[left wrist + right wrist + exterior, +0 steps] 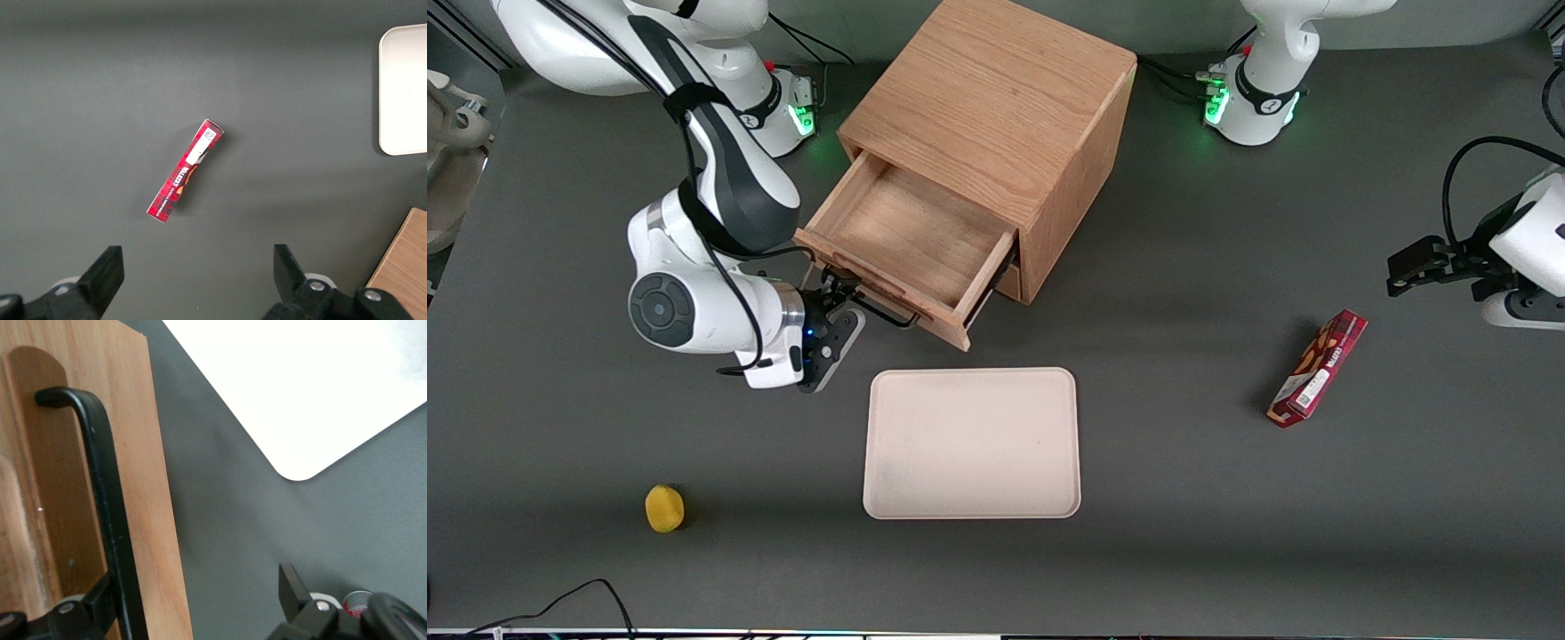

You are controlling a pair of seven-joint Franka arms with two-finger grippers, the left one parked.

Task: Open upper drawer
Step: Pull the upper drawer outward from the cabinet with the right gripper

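The upper drawer [911, 240] stands pulled out of the cabinet [996, 116]. At its black handle [107, 513] sits the gripper [838, 298], jaws apart around the bar.

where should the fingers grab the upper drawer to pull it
By the black bar handle on the upper drawer front, coming from in front of the cabinet. The bar stands off the wood, leaving a gap for a finger. The gripper is at it.

The front view looks steeply down; both wrist views look close at the table, sharing the tray [971, 442].
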